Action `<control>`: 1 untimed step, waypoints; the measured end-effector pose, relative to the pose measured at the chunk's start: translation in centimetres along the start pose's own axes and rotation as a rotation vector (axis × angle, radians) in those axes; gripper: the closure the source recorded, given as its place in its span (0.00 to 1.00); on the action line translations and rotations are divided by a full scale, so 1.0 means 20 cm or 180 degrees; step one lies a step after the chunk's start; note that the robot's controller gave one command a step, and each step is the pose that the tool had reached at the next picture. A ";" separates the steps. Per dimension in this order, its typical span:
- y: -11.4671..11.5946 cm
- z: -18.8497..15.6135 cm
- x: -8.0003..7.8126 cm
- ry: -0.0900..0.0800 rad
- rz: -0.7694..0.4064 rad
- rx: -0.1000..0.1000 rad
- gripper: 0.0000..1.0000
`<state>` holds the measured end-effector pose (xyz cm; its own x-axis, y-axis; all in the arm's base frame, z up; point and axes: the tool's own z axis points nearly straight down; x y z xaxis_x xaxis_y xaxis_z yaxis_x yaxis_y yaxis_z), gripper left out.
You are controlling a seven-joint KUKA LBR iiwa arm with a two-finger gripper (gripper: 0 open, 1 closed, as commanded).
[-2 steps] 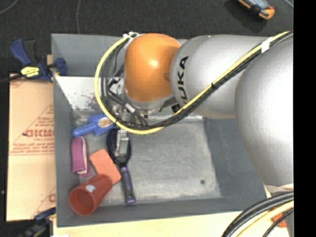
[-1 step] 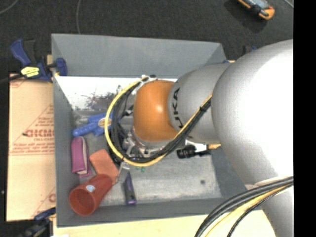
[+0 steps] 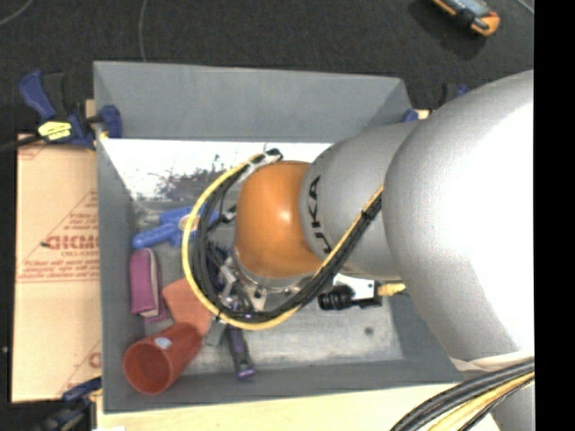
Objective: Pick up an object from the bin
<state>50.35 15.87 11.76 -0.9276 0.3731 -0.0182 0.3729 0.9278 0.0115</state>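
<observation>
My gripper (image 3: 232, 293) is low in the middle of the bin, mostly hidden under the arm's orange cover. Just left of it lies a flat orange-red piece (image 3: 187, 300). A purple handle-shaped thing (image 3: 239, 354) sticks out below it toward the bin's front wall. A red cup (image 3: 160, 359) lies on its side in the front left corner. I cannot make out anything held in the gripper.
A pink-purple block (image 3: 144, 281) rests against the left wall, with a blue thing (image 3: 162, 234) behind it. A black and white pen-like thing (image 3: 356, 294) lies right of the gripper. The arm covers the bin's right half.
</observation>
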 end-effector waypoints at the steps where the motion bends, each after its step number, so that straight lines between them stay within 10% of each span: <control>1: -0.22 0.06 0.01 -0.0129 -0.0717 -0.0057 0.00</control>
<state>48.55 11.96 10.56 -0.9857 0.1566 -0.0625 0.1556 0.9876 0.0204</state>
